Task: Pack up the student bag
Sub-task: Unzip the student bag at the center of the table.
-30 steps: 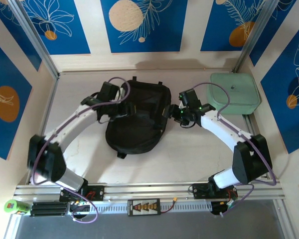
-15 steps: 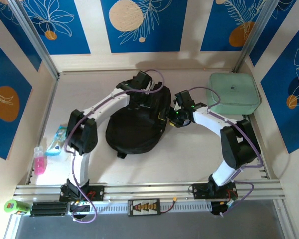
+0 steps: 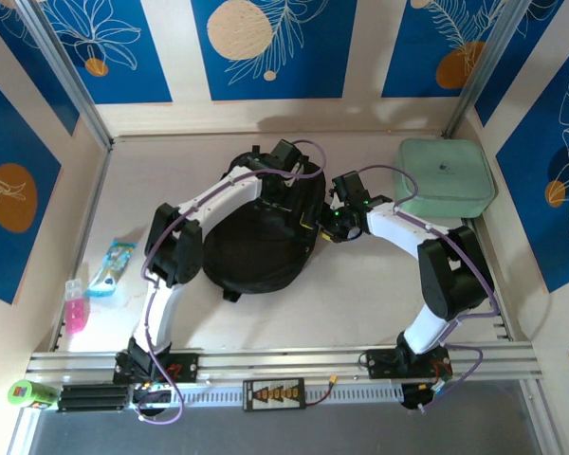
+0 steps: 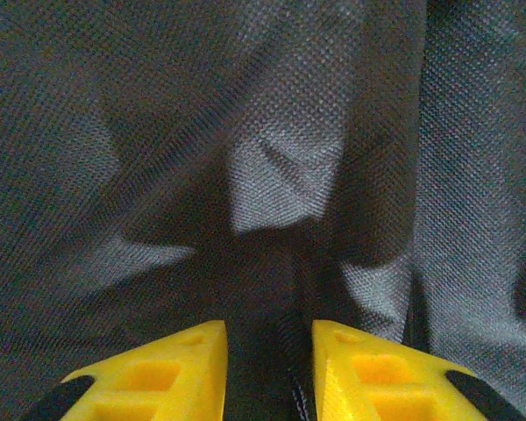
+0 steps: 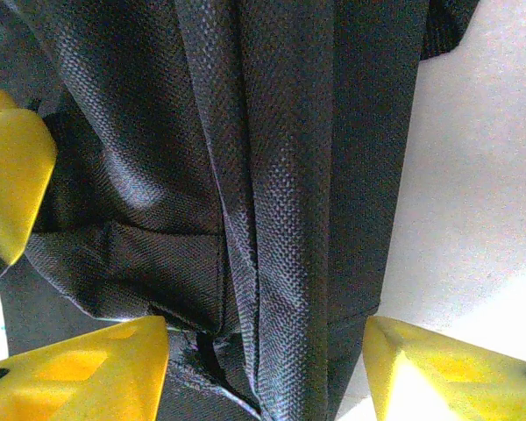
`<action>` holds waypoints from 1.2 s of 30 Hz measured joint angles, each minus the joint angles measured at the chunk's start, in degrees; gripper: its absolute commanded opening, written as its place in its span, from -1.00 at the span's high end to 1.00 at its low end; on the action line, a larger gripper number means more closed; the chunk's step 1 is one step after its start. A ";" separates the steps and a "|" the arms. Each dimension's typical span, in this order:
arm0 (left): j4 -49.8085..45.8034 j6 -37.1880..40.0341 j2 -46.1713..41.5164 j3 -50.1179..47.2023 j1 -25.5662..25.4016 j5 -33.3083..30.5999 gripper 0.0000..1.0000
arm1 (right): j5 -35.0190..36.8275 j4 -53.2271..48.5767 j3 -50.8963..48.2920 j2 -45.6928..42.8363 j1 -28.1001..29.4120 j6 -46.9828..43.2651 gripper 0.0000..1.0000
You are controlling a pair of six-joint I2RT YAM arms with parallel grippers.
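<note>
The left gripper (image 4: 269,326), narrowly parted, has swung onto the student bag (image 3: 256,251) top while the right gripper (image 5: 265,324), wide, straddles its side strap (image 5: 289,175); opening judged next.

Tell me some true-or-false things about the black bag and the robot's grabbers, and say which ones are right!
1. The student bag lies on the table. True.
2. The mint-green case is packed inside the bag. False: it sits on the table in the far right corner, apart from the bag.
3. The right gripper has its fingers wide apart, with a black strap of the bag between them. True.
4. The left gripper is picking up the pink thing. False: it is down at the bag's black fabric, and the pink thing lies far off by the table's left edge.
</note>
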 measured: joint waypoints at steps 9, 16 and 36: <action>-1.16 0.07 1.20 0.52 0.00 1.40 0.81 | 0.02 -0.02 0.00 0.00 0.07 0.04 -0.21; -1.01 -0.07 0.81 0.35 0.00 1.88 0.89 | 0.11 -0.04 0.00 0.00 0.07 0.02 -0.20; 3.13 -1.86 -6.27 -7.02 0.00 3.17 0.93 | 3.74 -0.55 0.00 2.89 1.88 0.39 0.28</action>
